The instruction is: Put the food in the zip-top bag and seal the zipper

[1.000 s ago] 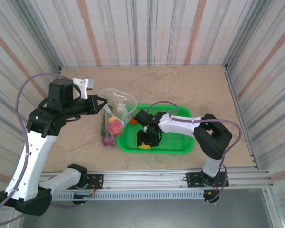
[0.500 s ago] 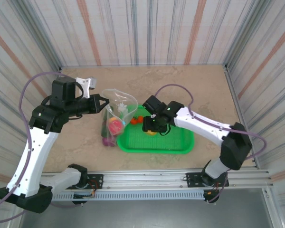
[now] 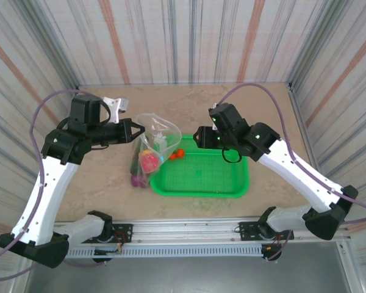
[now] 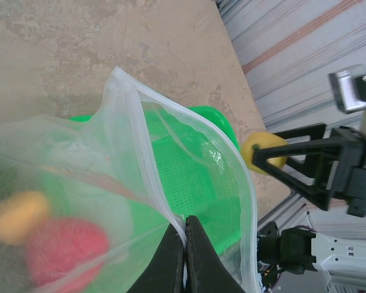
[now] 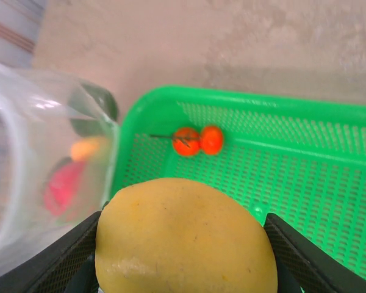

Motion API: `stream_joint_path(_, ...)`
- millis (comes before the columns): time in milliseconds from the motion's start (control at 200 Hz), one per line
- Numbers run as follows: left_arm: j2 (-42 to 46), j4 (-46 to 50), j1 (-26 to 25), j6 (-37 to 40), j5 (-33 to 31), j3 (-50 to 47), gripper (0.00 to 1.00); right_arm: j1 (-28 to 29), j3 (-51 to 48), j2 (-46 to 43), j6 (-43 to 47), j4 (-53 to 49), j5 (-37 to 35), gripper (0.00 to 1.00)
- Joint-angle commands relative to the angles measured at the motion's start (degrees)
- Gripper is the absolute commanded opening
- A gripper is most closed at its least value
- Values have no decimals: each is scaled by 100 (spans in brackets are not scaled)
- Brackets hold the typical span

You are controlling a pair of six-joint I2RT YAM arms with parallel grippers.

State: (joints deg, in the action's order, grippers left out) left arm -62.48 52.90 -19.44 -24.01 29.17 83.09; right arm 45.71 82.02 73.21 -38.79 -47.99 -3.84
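Gripping a yellow lemon-looking fruit (image 5: 183, 238), the right gripper (image 3: 201, 137) is clamping it between its fingers and hanging over the far edge of the green basket (image 3: 201, 183), near the bag's mouth. The left gripper (image 4: 184, 253) is pinching the zipper (image 4: 195, 125), fingers pressed together, holding the zip-top bag (image 3: 151, 131) up so its mouth is gaping toward the basket. Several pieces are already sitting inside, a red one (image 4: 64, 244) and a yellowish one (image 4: 18, 213) among them. I'm guessing we're well past halfway: that fruit is waiting to go in, the orange pair (image 5: 198, 140) is lying in the basket, and the sealing isn't done yet.
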Motion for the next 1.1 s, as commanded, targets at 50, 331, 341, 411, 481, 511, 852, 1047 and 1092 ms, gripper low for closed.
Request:
stream_joint_path(50, -29, -33, 10, 10, 235, 234, 0, -5, 680, -37, 417, 193, 293, 51)
stream_joint_path(331, -89, -43, -86, 59, 276, 158, 0, 417, 1965, 901, 820, 136, 1033, 50)
stream_joint_path(341, -96, -39, -86, 62, 281, 156, 0, 431, 2026, 948, 829, 118, 1067, 50)
stream_joint_path(411, -109, -38, -89, 64, 303, 136, 0, 544, 2382, 1331, 875, -58, 1224, 50)
stream_joint_path(481, -116, -56, -95, 55, 328, 120, 0, 663, 2801, 1723, 916, -310, 1202, 49)
stream_joint_path(511, -116, -67, -95, 59, 326, 120, 0, 711, 2897, 1856, 917, -386, 1201, 48)
stream_joint_path(852, -89, -64, -109, 71, 300, 181, 0, 983, 2958, 2821, 716, -639, 1328, 45)
stream_joint_path(1047, -32, -84, -107, 80, 275, 170, 0, 1036, 3107, 3278, 504, -716, 1596, 43)
stream_joint_path(1092, -19, -83, -110, 72, 276, 151, 0, 1036, 3136, 3367, 470, -765, 1588, 42)
